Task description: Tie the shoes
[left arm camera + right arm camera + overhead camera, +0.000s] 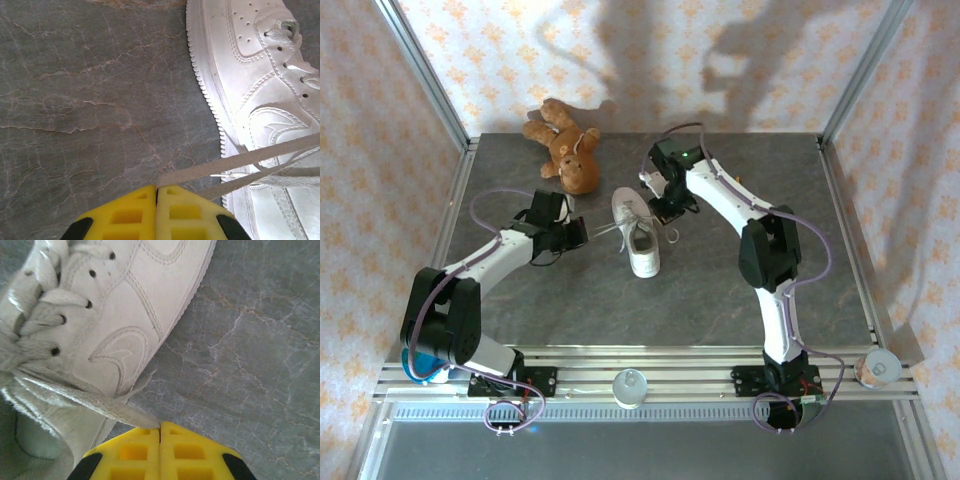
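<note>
Sneaker placement reads best from above: the white sneaker lies mid-table on the grey table, between the left gripper and the right gripper, with a brown teddy bear well apart near the far edge. Jaw state is hard to judge from there, but the wrist cameras settle it. From the left wrist, the yellow fingers meet with no gap, pinching the left lace, which runs straight to the shoe's side. From the right wrist, closed yellow fingers nip the right lace, a frayed flat band coming from below the eyelets.
</note>
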